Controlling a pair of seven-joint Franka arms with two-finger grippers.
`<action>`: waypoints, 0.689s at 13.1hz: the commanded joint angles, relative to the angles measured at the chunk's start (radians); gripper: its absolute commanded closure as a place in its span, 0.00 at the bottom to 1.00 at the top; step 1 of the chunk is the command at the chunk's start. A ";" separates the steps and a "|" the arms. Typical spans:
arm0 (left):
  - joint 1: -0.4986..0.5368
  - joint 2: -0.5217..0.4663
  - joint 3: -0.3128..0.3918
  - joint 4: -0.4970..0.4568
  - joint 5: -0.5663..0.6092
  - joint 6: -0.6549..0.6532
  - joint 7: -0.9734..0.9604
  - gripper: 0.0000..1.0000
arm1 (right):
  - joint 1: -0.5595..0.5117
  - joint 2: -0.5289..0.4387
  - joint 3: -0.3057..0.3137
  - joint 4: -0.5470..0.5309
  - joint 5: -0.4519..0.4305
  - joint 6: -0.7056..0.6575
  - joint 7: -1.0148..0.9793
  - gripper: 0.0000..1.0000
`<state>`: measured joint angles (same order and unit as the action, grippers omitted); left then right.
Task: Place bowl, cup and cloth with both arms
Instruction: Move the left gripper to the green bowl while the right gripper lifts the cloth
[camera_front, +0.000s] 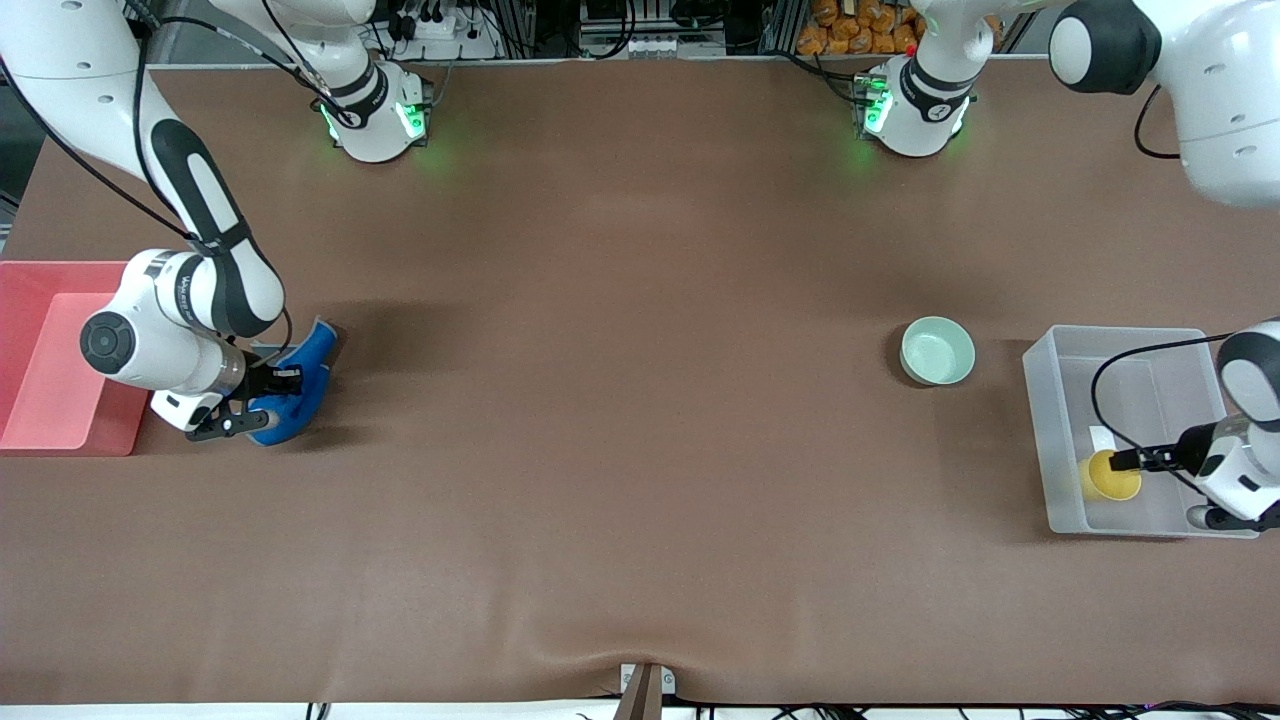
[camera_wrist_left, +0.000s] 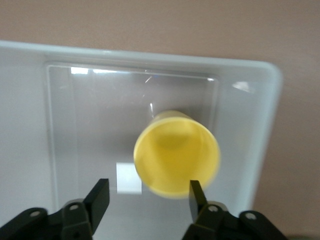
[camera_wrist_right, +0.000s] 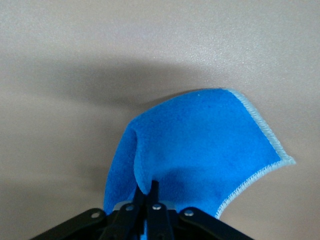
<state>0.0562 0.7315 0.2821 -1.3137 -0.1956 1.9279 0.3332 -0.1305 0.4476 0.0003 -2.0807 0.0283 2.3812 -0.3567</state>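
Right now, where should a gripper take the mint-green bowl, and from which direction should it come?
The bowl stands upright and open on the bare table, apart from the clear bin. It is shallow and probably too wide to span, so I would come straight down from above and pinch the rim, one finger inside and one outside. The edge toward the bin looks best, since it is closest to the left gripper.

White arms (black joints), green-lit bases.

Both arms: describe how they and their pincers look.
Both arms are glossy white with black joint bands; their bases glow green. The right arm has small dark lettering on its wrist and a black cable along it. The left arm also trails a black cable. Each pincer, right pincer and left pincer, is black with visible screws.
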 joint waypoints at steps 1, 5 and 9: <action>-0.053 -0.136 0.012 -0.031 0.041 -0.095 -0.046 0.23 | -0.001 -0.027 0.000 -0.024 0.002 0.000 -0.018 1.00; -0.133 -0.260 -0.044 -0.134 0.074 -0.170 -0.308 0.25 | 0.003 -0.052 0.000 -0.015 0.001 -0.042 -0.030 1.00; -0.130 -0.453 -0.158 -0.508 0.126 0.012 -0.375 0.25 | -0.003 -0.101 -0.002 0.097 -0.001 -0.269 -0.059 1.00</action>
<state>-0.0834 0.4177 0.1667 -1.5744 -0.1100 1.8109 -0.0147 -0.1304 0.3976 0.0003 -2.0406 0.0277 2.2502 -0.3934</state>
